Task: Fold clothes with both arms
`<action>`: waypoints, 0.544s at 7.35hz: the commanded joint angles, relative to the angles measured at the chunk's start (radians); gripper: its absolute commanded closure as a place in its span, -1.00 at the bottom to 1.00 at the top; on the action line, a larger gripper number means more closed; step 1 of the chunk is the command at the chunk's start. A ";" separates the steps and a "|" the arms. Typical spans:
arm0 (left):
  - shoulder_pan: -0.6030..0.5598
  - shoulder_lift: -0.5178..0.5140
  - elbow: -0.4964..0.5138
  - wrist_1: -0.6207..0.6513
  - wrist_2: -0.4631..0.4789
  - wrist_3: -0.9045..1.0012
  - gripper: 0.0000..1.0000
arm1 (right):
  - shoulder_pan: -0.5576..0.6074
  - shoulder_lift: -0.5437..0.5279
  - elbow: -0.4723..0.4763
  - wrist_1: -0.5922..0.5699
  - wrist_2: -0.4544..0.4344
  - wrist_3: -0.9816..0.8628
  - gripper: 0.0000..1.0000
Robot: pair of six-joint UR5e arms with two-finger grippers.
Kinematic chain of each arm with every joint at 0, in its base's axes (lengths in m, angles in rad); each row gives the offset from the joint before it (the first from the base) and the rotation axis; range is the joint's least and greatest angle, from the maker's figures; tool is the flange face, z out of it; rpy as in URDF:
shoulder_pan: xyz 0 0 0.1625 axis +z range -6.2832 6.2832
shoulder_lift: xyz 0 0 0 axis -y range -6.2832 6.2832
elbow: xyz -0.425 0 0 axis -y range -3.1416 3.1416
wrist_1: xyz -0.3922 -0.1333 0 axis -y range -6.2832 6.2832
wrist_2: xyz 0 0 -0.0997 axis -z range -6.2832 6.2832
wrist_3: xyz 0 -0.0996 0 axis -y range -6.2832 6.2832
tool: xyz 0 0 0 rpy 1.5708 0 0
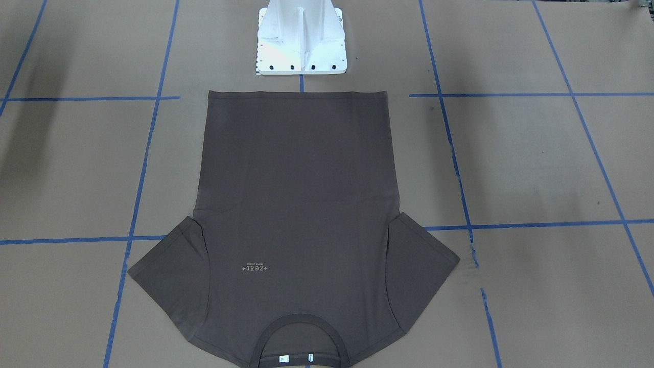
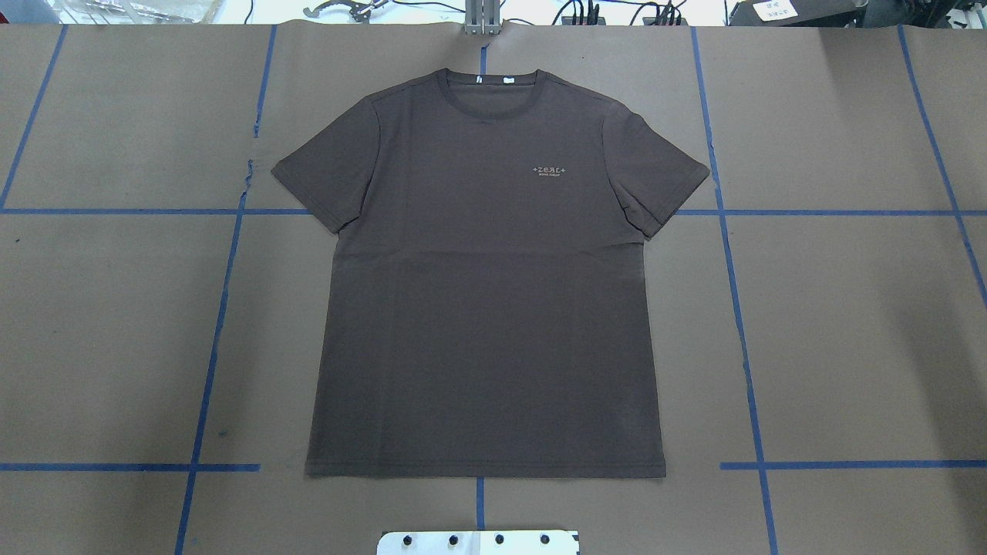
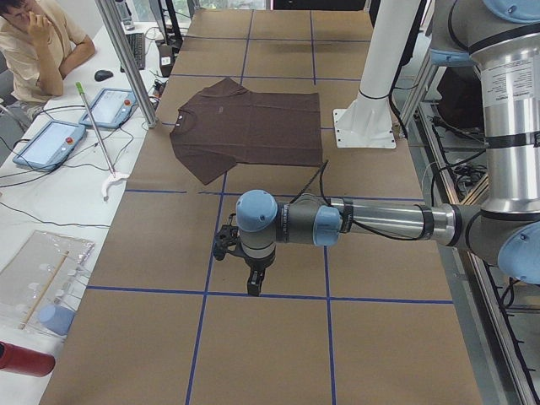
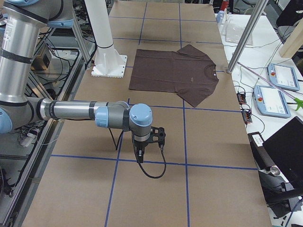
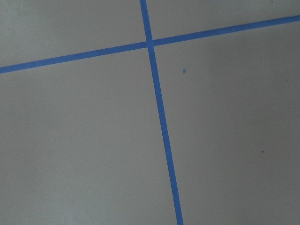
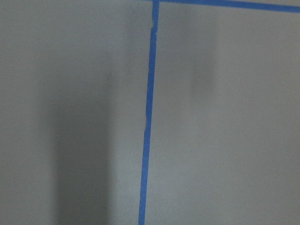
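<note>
Nothing was folded yet. The dark brown short-sleeved T-shirt [image 2: 486, 293] lay spread flat, lettering up, mid-way along the brown paper-covered table [image 2: 848, 347], its hem toward my white pedestal base [image 1: 301, 46] and both sleeves out. My left black pincer [image 3: 252, 280] and right black pincer [image 4: 140, 154] hung over bare paper, well apart from the shirt; clenched or released, I could not tell. Every fold was left to do.

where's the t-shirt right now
In the overhead view the T-shirt lies flat at the centre of the table, its hem nearest the white pedestal base and its collar toward the far edge.
</note>
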 commanded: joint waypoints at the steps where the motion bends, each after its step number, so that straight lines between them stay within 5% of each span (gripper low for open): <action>1: 0.000 -0.048 -0.041 -0.041 -0.004 -0.002 -1.00 | -0.001 0.091 0.001 0.056 -0.004 0.008 -1.00; 4: -0.002 -0.191 -0.022 -0.243 0.042 -0.003 -1.00 | 0.000 0.204 -0.067 0.182 0.000 0.014 -1.00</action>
